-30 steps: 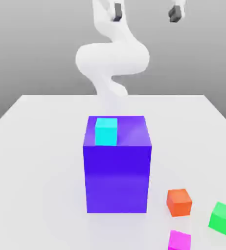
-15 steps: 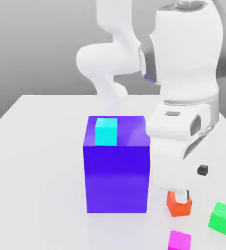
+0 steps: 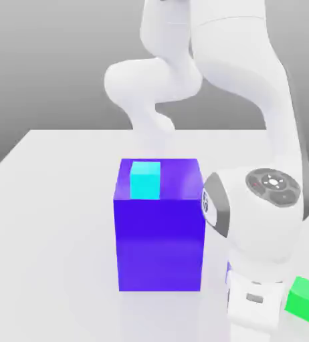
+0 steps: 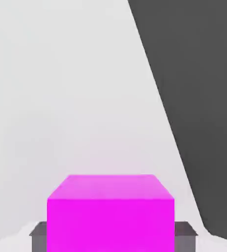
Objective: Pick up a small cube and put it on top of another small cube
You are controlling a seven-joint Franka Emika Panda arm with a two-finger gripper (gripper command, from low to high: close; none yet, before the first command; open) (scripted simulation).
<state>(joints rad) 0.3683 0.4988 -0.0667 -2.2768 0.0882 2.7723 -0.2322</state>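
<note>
The small cube [image 4: 110,211], bright magenta, sits on the white table between my two grey fingers [image 4: 38,236], one against each side. My gripper [image 4: 110,237] is shut on it. In the exterior view my white hand [image 3: 254,308] is low at the front right of the table and covers the magenta cube. The other small cube [image 3: 304,299], bright green, rests on the table just to the exterior view's right of my hand, apart from it.
A big blue-purple block [image 3: 160,234] stands mid-table, close to the exterior view's left of my arm, with a small cyan cube [image 3: 145,179] on top. The white table [image 3: 50,220] ends at an edge near the magenta cube, dark beyond [image 4: 199,98].
My arm has come down from high above to the table's front right, now covering the orange and magenta cubes. The fingers have gone from open to shut on the magenta cube.
</note>
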